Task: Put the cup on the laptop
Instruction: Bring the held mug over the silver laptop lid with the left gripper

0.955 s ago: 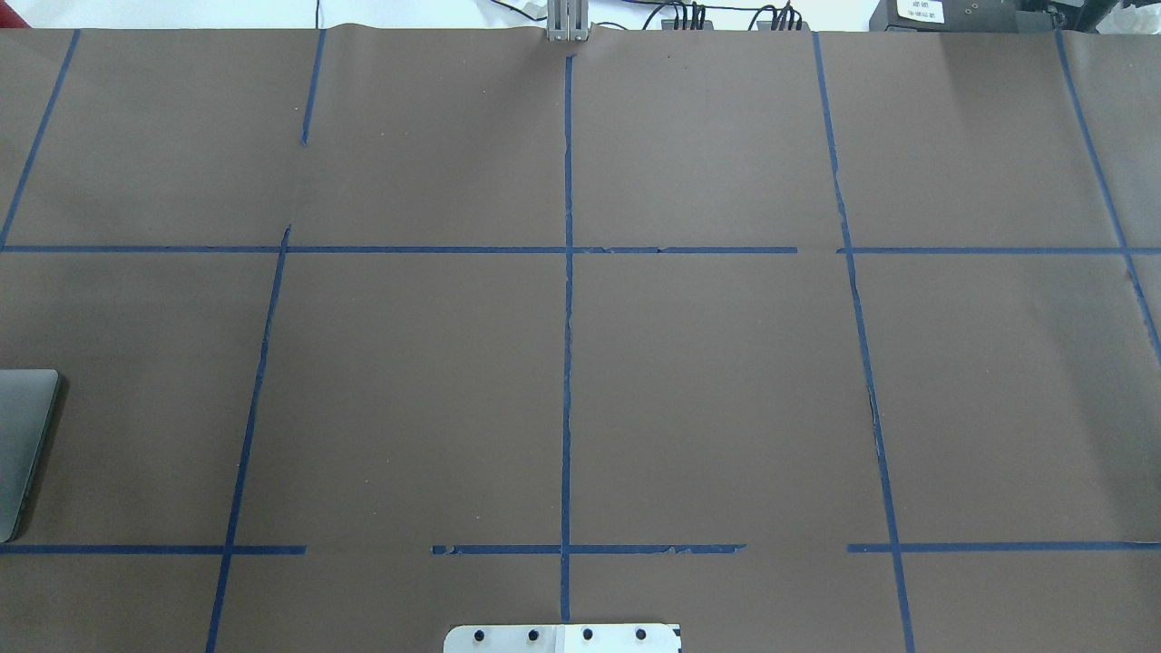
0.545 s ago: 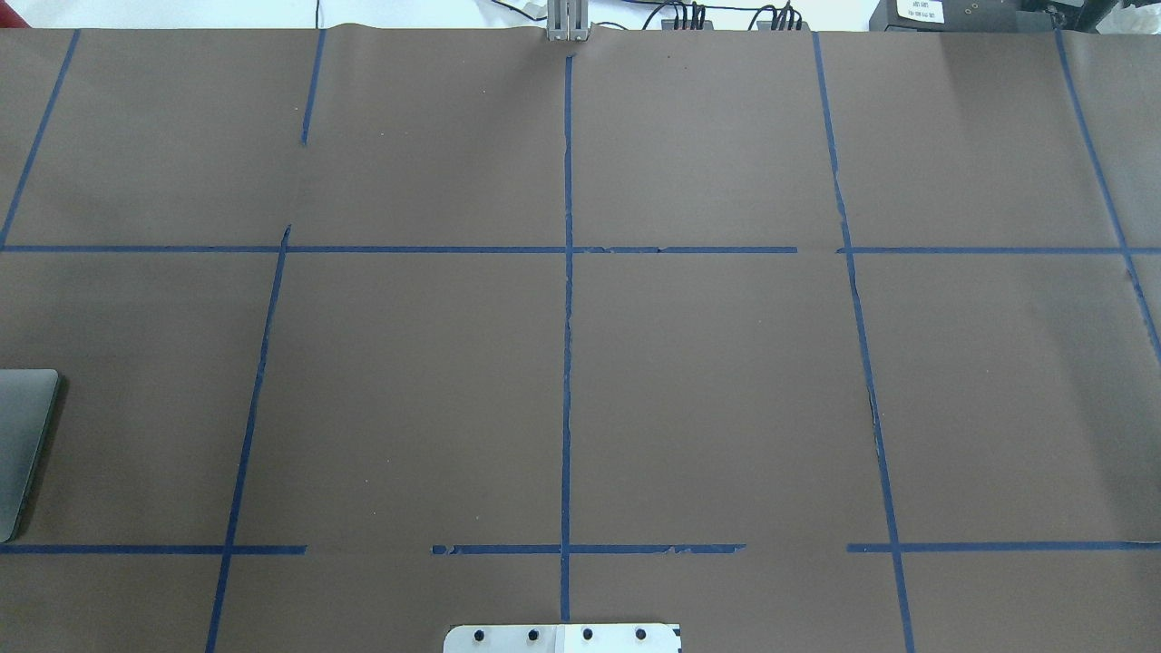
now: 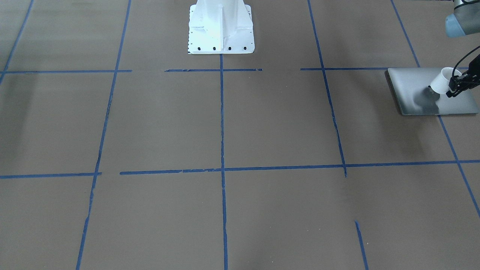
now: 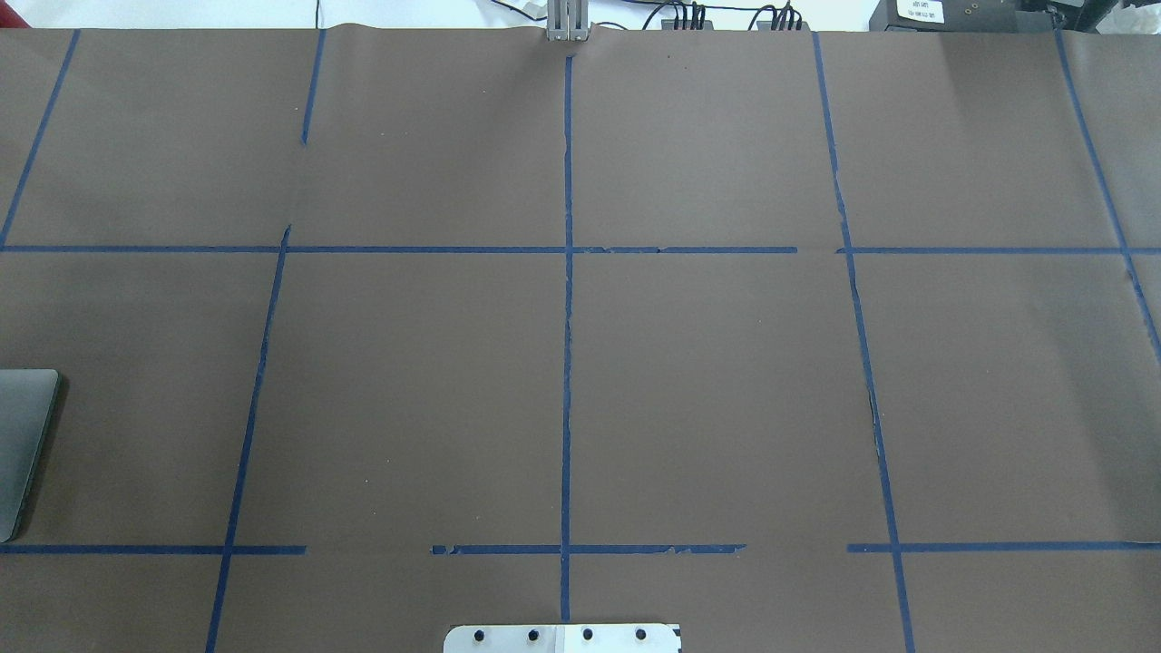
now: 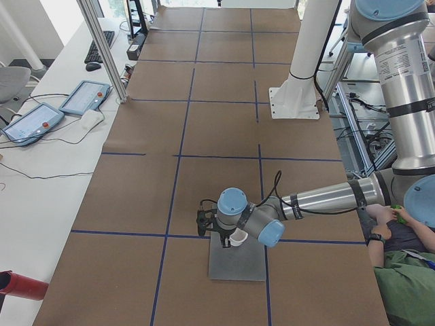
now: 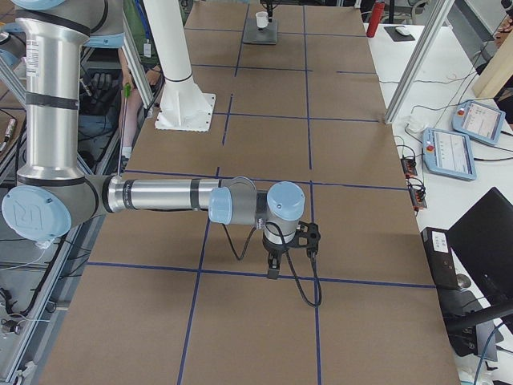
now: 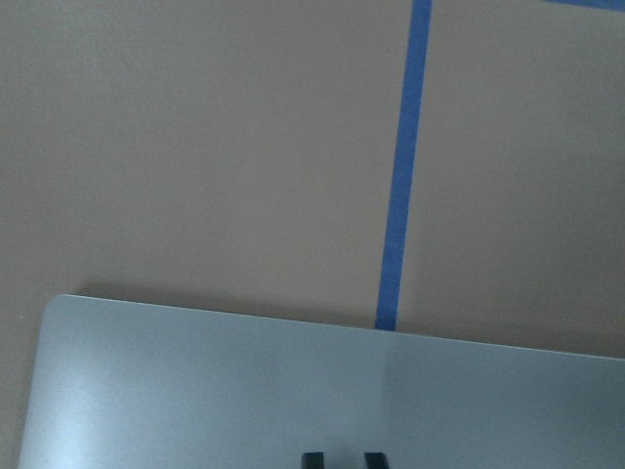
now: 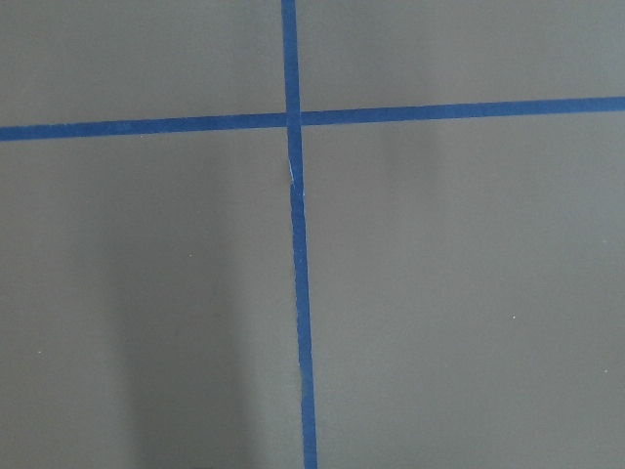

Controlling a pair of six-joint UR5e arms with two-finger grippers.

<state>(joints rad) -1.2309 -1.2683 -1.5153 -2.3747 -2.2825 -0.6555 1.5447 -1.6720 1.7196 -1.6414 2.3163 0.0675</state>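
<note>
The silver-grey laptop (image 3: 416,86) lies flat at the table's left end; only its edge shows in the overhead view (image 4: 23,453). My left gripper (image 3: 454,89) is shut on the small white cup (image 3: 441,80), which it holds upright just above the lid; the cup's shadow falls on the lid. In the exterior left view the cup (image 5: 238,238) sits over the laptop (image 5: 238,261) under the wrist. The left wrist view shows the laptop (image 7: 244,381) and the dark fingertips (image 7: 312,457), not the cup. My right gripper (image 6: 272,269) points down over bare table; I cannot tell its state.
Brown paper with blue tape lines (image 4: 567,363) covers the table. The white robot base (image 3: 220,26) stands at the near edge's middle. Tablets (image 6: 453,148) and a person (image 5: 401,272) are beside the table.
</note>
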